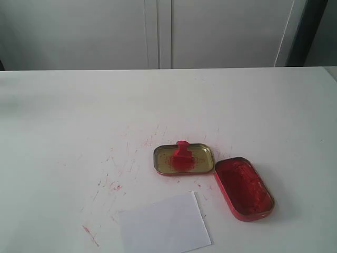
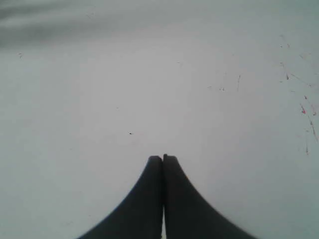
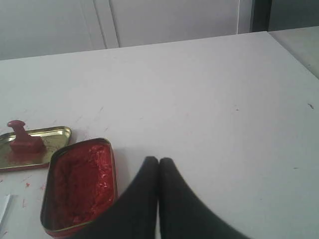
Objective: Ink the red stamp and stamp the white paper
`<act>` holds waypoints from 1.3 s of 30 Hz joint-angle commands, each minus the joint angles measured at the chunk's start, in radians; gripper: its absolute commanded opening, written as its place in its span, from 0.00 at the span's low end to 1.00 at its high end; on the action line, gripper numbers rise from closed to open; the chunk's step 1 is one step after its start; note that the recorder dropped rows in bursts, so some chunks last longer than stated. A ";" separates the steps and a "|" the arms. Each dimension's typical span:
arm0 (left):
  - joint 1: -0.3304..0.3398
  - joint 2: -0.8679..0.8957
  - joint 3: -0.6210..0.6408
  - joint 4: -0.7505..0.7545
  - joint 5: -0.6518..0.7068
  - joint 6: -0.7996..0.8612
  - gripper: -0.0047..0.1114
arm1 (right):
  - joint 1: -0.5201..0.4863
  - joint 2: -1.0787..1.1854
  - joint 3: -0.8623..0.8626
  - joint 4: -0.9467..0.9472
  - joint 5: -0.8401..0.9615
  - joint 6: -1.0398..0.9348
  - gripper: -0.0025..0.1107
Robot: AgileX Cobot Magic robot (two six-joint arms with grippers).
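The red stamp (image 1: 181,155) stands upright inside the gold-coloured tin lid (image 1: 202,158), near the table's middle; the right wrist view shows the stamp (image 3: 24,141) in that lid (image 3: 56,133) too. Beside the lid lies the red oval ink tin (image 1: 243,187), its red ink exposed, also visible as the ink tin (image 3: 79,184). The white paper (image 1: 164,226) lies flat near the front edge. Neither gripper shows in the exterior view. My right gripper (image 3: 159,160) is shut and empty, well above the table and short of the ink tin. Over bare tabletop, my left gripper (image 2: 162,158) is shut and empty.
The white tabletop (image 1: 68,121) carries red scratch marks left of the lid. White cabinet doors (image 1: 158,31) stand behind the table's far edge. The table's right edge (image 3: 294,52) appears in the right wrist view.
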 commanded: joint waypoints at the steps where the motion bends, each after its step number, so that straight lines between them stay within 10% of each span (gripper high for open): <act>1: 0.003 -0.005 0.004 -0.010 -0.001 -0.002 0.04 | 0.003 -0.004 0.004 -0.002 -0.007 0.001 0.02; 39: 0.003 -0.005 0.004 -0.010 -0.001 -0.002 0.04 | 0.003 -0.004 0.004 -0.002 -0.590 0.001 0.02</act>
